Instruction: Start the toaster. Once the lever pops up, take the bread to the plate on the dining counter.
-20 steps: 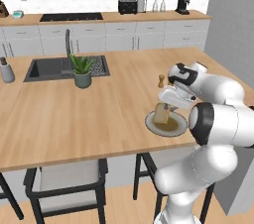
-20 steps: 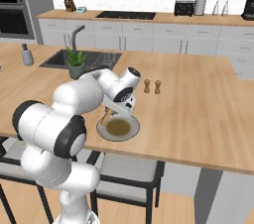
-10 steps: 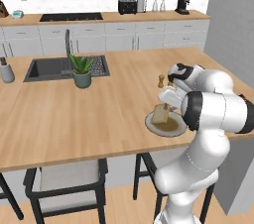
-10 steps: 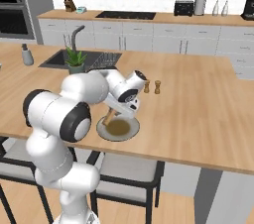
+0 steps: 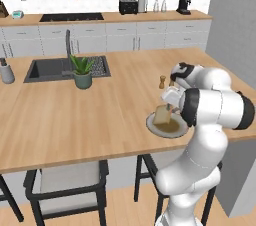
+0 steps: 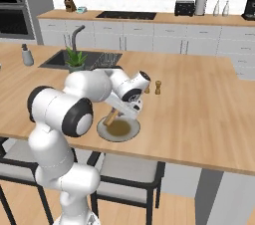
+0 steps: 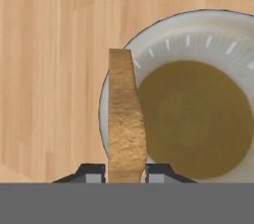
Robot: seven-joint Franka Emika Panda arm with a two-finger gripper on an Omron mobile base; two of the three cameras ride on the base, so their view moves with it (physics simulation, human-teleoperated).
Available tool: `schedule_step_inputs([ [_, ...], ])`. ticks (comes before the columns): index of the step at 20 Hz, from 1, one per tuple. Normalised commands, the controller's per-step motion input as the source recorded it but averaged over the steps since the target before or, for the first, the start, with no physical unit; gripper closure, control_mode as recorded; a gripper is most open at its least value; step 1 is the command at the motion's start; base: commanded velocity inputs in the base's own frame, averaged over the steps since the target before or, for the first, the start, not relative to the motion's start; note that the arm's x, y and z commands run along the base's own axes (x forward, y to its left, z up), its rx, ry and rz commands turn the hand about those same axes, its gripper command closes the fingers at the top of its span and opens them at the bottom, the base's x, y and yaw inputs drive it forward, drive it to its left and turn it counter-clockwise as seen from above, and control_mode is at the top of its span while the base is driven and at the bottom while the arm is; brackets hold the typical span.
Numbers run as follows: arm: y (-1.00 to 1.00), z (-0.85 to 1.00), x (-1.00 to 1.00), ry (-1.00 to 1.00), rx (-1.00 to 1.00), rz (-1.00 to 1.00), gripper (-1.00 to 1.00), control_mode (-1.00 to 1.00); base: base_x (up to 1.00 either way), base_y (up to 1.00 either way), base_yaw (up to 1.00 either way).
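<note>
Gripper [image 7: 126,171] pinches the bread [image 7: 126,119] edge-on, jaws nearly shut on it, slice poised over the plate [image 7: 208,34] rim on the table [image 7: 49,44] for release.

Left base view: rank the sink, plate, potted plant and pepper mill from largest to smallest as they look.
1. Sink
2. Plate
3. Potted plant, close to the plate in looks; the plate sits nearer the camera, so that order is unsure
4. Pepper mill

Arm folded tight, elbow bulking toward the camera, forearm reaching forward and down. Gripper [image 7: 126,172] points downward, jaws nearly closed, pinching an upright slice of bread [image 7: 125,119] edge-on between the fingertips [image 7: 93,172].
</note>
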Motion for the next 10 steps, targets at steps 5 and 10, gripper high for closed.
schedule_step_inputs([
  [5,-0.11,-0.01,-0.13,0.0,0.0,-0.01,-1.0,-1.0,0.0,0.0,0.0],
  [10,-0.4,0.0,-0.3,0.0,0.0,-0.08,-1.0,-1.0,0.0,0.0,0.0],
])
